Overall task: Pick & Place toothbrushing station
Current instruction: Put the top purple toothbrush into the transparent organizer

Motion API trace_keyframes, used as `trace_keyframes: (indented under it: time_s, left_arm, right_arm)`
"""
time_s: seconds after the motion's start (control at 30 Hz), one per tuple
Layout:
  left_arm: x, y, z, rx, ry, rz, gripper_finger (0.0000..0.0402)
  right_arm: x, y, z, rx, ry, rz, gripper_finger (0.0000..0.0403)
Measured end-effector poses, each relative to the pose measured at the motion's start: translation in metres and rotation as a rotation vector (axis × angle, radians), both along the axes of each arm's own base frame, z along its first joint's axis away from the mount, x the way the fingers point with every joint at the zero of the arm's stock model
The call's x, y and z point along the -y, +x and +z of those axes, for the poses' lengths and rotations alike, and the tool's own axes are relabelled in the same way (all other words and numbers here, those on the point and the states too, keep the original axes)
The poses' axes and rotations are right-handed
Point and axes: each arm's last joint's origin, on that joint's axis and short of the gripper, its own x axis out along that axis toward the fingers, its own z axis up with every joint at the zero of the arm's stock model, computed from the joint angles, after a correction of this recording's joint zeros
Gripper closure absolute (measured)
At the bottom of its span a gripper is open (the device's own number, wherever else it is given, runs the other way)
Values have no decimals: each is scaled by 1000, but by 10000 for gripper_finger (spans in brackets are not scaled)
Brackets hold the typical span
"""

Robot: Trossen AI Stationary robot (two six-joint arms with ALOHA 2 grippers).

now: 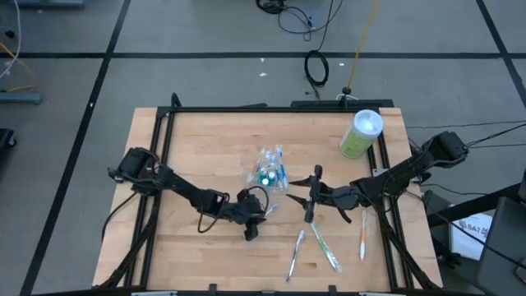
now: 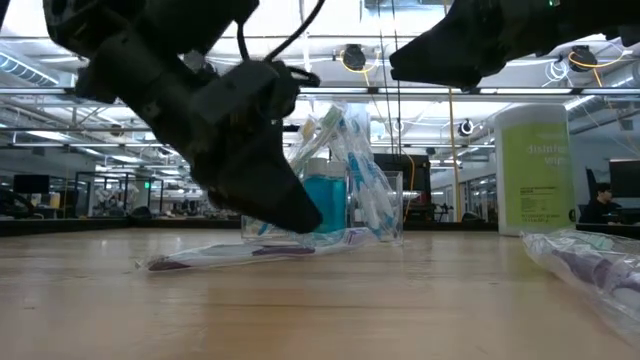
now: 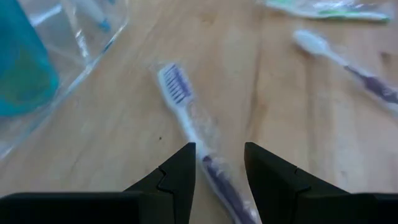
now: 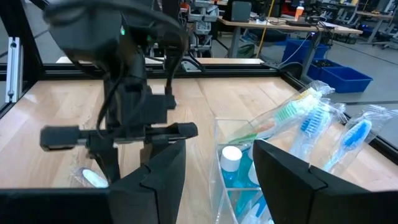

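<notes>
A clear plastic cup [image 1: 269, 168] stands mid-table, holding several wrapped toothbrushes and two teal bottles with white caps [image 4: 231, 157]. A wrapped purple toothbrush [image 3: 186, 118] lies flat on the wood just in front of the cup [image 2: 350, 200]. My left gripper [image 3: 219, 155] is open and slants down low over this brush's handle. One finger is on each side, and I see no touch. My right gripper [image 4: 214, 168] is open and empty. It hangs level in the air to the right of the cup [image 4: 242, 186] and points at it.
Three more wrapped toothbrushes [image 1: 325, 247] lie near the front edge, right of centre. One of them shows in the low view's near right corner [image 2: 590, 265]. A tall light-green canister [image 1: 362, 133] with a white lid stands at the back right. A black frame rims the table [image 1: 164, 131].
</notes>
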Motion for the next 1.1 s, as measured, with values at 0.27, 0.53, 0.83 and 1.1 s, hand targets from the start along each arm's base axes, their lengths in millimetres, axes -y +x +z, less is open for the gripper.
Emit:
trace_keyframes:
  time_s: [0.27,0.53,0.83,1.1]
  left_arm:
    - [0,2,-17,-25,24,0,261]
    - [1,0,-18,-57,16,-16,294]
    - [2,-1,-19,-77,-29,-27,391]
    - [5,1,-1,14,-89,-44,390]
  right_arm:
    - [0,0,-1,-7,-3,-1,220]
    - [0,0,-2,-22,-9,0,220]
    - [0,-1,-4,-32,20,-8,220]
    - [0,-1,-4,-24,54,-13,220]
